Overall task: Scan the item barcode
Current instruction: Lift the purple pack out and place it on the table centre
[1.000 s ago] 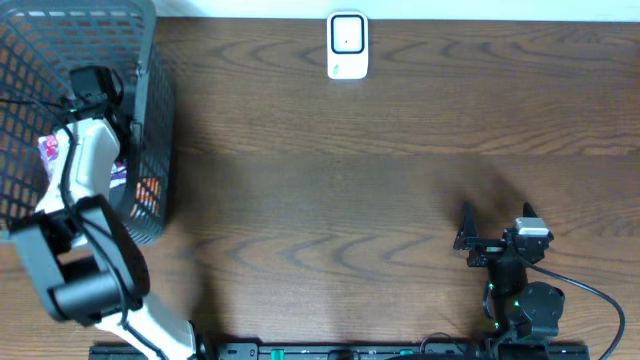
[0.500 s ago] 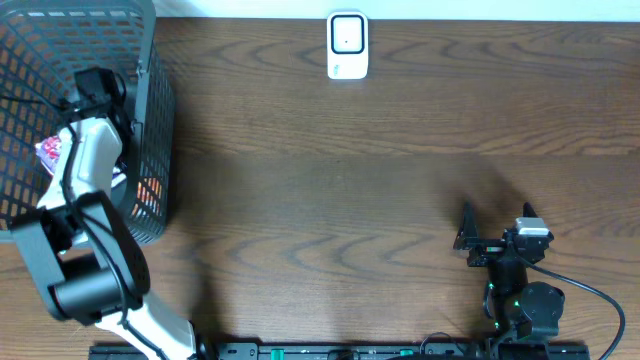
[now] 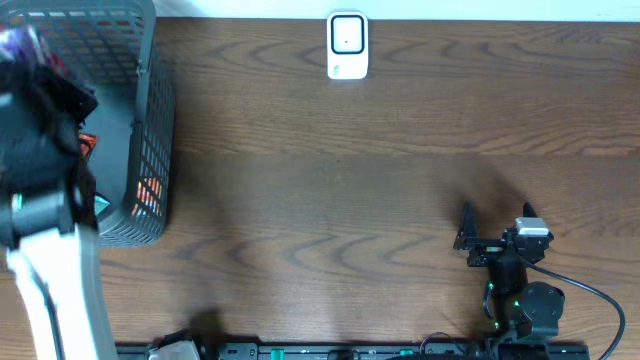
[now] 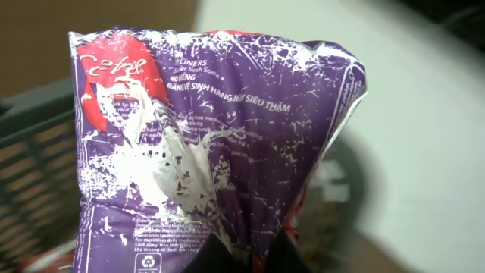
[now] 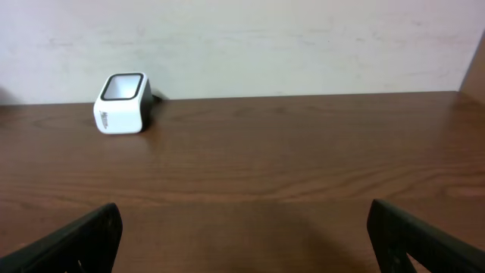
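Note:
The item is a crinkled purple packet (image 4: 212, 152) with a red logo and white print. My left gripper (image 4: 248, 254) is shut on its lower edge, and no barcode shows on the side facing the wrist camera. In the overhead view the packet (image 3: 18, 42) is a purple blur above the basket's far left corner, with the raised left arm (image 3: 45, 200) below it. The white scanner (image 3: 347, 45) stands at the table's back middle and also shows in the right wrist view (image 5: 121, 102). My right gripper (image 3: 497, 215) rests open at the front right, with nothing between its fingers (image 5: 83, 235).
A grey-green plastic basket (image 3: 150, 120) stands at the table's left end, with an orange item (image 3: 150, 190) still inside near its front wall. Its mesh shows blurred behind the packet (image 4: 30, 189). The table's back edge meets a pale wall (image 5: 303, 45).
My left gripper has shut on the purple packet down in the basket and lifted it up and to the far left, close to the overhead camera. The right arm has not moved.

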{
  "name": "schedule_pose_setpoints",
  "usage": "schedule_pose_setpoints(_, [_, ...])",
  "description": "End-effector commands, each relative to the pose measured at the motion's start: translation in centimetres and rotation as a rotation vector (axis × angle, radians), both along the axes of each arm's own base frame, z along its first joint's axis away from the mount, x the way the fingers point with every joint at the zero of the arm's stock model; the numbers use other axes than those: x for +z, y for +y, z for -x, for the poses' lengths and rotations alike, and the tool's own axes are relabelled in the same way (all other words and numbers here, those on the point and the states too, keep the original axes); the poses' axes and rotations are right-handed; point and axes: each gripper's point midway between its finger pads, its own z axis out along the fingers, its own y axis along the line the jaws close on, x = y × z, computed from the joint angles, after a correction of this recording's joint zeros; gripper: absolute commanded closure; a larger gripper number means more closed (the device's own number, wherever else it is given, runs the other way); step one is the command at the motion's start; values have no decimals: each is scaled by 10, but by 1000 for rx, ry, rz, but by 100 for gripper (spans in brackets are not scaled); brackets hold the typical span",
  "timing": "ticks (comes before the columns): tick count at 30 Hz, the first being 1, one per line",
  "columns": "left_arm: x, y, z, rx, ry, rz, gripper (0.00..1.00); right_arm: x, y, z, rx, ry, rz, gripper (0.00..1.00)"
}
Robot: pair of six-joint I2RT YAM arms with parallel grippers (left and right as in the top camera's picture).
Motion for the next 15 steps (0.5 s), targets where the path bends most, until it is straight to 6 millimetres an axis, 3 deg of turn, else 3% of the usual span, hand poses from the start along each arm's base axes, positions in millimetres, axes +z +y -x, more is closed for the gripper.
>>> schedule_pose_setpoints(1, [50, -63, 10, -232, -183, 103, 92, -1, 4, 0, 15, 1, 8, 1])
schedule_pose_setpoints(5, [71, -133, 23, -451, -238, 112, 93, -1, 4, 0, 15, 1, 8, 1])
schedule_pose_setpoints(8, [66, -190, 25, -624, -210, 113, 92, -1, 4, 0, 15, 1, 8, 1])
schedule_pose_setpoints(11, [38, -245, 18, -768, -116, 138, 93, -1, 4, 0, 15, 1, 8, 1])
schedule_pose_setpoints(15, [-17, -290, -5, -804, 49, 113, 93, -1, 4, 0, 15, 1, 8, 1])
